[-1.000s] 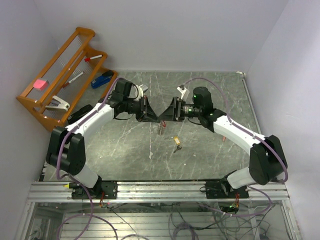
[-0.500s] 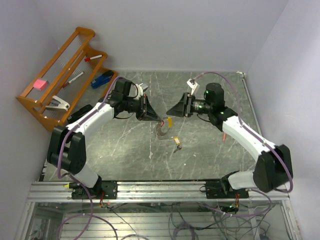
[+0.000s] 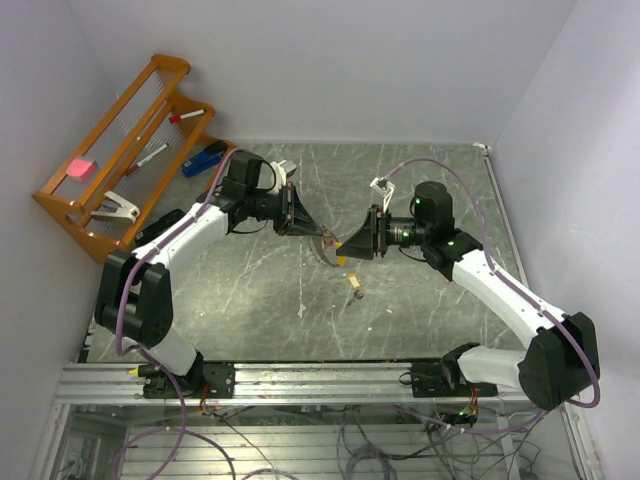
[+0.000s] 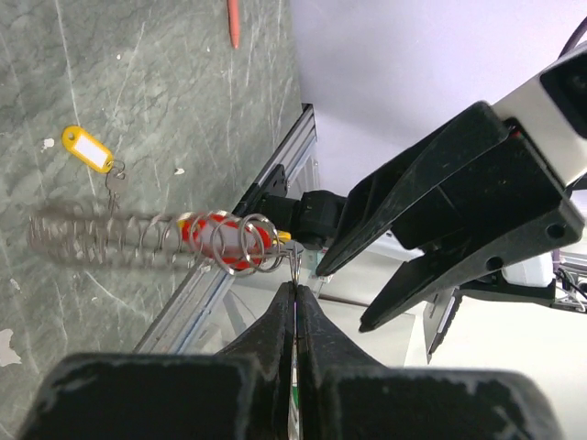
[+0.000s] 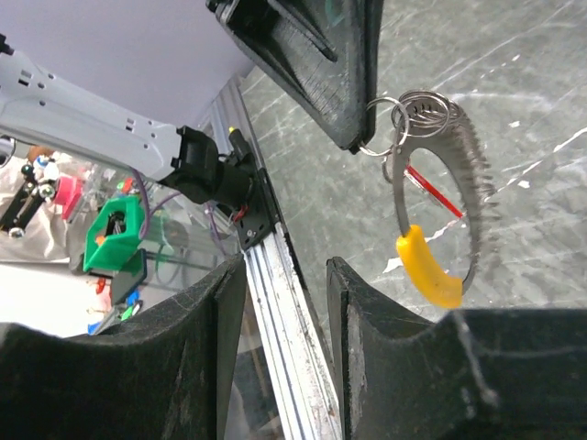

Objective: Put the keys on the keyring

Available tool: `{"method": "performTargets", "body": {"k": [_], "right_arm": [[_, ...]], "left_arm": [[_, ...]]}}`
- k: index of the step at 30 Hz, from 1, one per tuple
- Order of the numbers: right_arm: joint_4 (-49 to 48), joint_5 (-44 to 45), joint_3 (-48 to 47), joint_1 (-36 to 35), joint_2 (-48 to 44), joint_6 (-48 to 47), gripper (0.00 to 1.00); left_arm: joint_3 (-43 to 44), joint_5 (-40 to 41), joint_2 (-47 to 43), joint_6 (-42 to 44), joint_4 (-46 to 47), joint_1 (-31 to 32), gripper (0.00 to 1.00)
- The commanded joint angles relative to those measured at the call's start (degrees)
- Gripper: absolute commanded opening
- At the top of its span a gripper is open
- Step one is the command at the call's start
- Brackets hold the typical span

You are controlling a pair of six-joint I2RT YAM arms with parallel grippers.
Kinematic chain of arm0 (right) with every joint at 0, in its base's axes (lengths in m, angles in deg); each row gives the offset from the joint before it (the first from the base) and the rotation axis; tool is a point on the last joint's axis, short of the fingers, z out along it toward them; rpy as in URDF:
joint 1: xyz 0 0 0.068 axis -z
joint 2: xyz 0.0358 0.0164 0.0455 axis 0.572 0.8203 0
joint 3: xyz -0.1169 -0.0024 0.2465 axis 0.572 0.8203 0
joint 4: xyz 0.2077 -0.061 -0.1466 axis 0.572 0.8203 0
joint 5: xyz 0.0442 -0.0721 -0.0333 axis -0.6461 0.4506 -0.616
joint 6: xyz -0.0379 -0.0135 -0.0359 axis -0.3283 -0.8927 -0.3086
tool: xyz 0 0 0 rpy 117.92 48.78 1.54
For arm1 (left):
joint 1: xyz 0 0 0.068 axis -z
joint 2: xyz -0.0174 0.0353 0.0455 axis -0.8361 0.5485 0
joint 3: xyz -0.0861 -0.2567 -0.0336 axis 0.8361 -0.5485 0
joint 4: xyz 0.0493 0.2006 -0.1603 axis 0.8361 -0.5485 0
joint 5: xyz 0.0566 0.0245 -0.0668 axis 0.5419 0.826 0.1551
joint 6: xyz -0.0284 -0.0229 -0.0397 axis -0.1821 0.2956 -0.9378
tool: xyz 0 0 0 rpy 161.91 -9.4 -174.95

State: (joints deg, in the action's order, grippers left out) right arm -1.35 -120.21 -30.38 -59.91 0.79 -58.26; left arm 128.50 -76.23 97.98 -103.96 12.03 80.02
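Note:
My left gripper (image 4: 295, 286) is shut on the thin wire end of the keyring (image 4: 138, 240) and holds it above the table. The keyring (image 5: 459, 174) is a silvery coiled loop with a curved yellow tag (image 5: 427, 268). A red piece with a pale patch (image 4: 209, 233), which looks like the red key, sits among its coils. A small yellow key (image 3: 353, 283) lies on the table below, also visible as the yellow key (image 4: 87, 148). My right gripper (image 5: 284, 302) is partly open and empty. It faces the ring (image 3: 332, 250) closely from the right.
A thin red stick (image 4: 233, 20) lies on the marble table (image 3: 250, 300). An orange wooden rack (image 3: 120, 150) with pens, a stapler and a pink block stands at the back left. The aluminium rail (image 3: 320, 380) runs along the near edge.
The right gripper drew back from the left one, then came in beside the ring, its jaws narrowing. The left gripper kept hold of the keyring.

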Motion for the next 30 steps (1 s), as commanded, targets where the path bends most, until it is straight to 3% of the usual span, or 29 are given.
{"method": "performTargets", "body": {"k": [1, 9, 18, 30], "right_arm": [[-1.2, 3.1, 1.3, -2.4, -0.3, -1.1, 0.39], [-1.1, 8.7, 3.5, -2.9, -2.5, -0.5, 0.40], [-6.6, 14.4, 5.6, -2.9, -0.8, -3.3, 0.55], [-11.5, 16.5, 2.6, -2.9, 3.6, -6.9, 0.55]], "left_arm": [[2.7, -6.3, 0.8, -14.7, -4.5, 0.0, 0.07], [4.3, -4.2, 2.2, -13.8, -6.7, -0.3, 0.07], [5.2, -4.4, 1.6, -13.2, -7.4, -0.2, 0.07], [5.2, -4.2, 1.4, -13.1, -7.5, 0.2, 0.07]]}}
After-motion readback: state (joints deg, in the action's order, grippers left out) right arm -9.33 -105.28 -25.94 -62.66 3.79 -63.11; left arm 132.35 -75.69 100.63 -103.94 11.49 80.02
